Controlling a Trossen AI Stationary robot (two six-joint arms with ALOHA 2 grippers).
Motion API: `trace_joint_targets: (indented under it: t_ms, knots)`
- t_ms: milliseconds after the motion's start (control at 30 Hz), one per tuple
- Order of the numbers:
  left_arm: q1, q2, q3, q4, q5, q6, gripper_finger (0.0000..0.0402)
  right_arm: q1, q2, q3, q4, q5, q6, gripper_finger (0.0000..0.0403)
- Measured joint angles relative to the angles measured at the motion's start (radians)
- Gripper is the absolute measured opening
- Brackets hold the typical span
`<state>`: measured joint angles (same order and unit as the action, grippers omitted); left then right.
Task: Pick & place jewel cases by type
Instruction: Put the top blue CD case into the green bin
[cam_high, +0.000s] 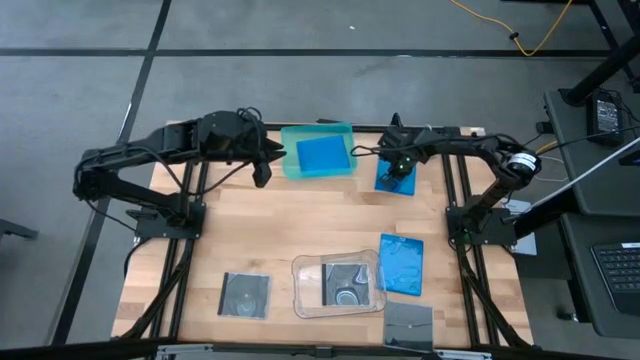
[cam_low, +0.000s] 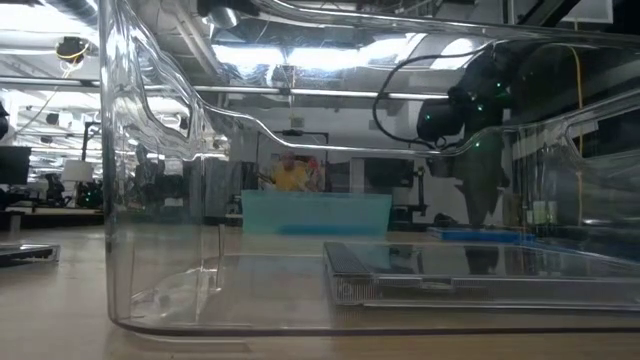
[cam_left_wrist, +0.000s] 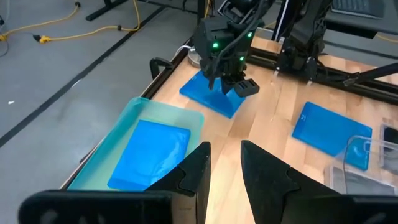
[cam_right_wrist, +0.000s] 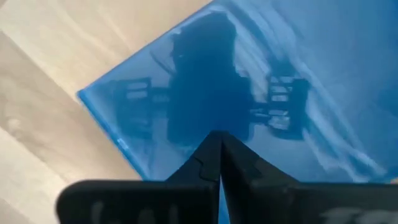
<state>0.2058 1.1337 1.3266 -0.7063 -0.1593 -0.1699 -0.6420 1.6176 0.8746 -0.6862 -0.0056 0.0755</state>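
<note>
One blue jewel case (cam_high: 322, 154) lies flat in the teal tray (cam_high: 290, 160) at the far edge. A second blue case (cam_high: 385, 184) lies on the table right of the tray, under my shut right gripper (cam_high: 398, 176). A third blue case (cam_high: 402, 264) lies near the front right. One dark square case (cam_high: 245, 295) lies near the front left, another (cam_high: 345, 283) inside the clear tray (cam_high: 298, 290), and a third (cam_high: 408, 325) at the near edge. My left gripper (cam_high: 262, 172) hangs open just left of the teal tray, touching nothing. My right gripper comes from above, pointing down, with its shut fingertips (cam_right_wrist: 217, 140) on the top face of the blue case (cam_right_wrist: 298, 62). The tips meet their own reflection in that face. The case lies flat on the table (cam_left_wrist: 208, 96).
The teal tray (cam_left_wrist: 118, 137) sits between the two grippers at the far edge. The clear tray wall (cam_low: 110, 200) fills the low view. Bare wood lies in the table's middle (cam_high: 320, 220). Arm bases stand at the left and right sides.
</note>
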Motion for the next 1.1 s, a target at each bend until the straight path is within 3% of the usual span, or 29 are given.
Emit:
trace_joint_targets:
  t_ms: [267, 800, 1100]
  knots:
    - [0.000, 0.004, 0.000, 0.000, 0.000, 0.027, 0.0082, 0.105, -0.004, -0.044, 0.043, -0.035, 0.094, 0.0005]
    - [0.000, 0.004, 0.000, 0.000, -0.003, 0.064, 0.0082, 0.526, 0.002, -0.047, 0.172, -0.164, 0.411, 0.0006]
    - [0.000, 0.004, 0.000, 0.001, -0.003, 0.074, 0.0082, 0.569, 0.069, -0.032, 0.317, -0.203, 0.465, 0.0006]
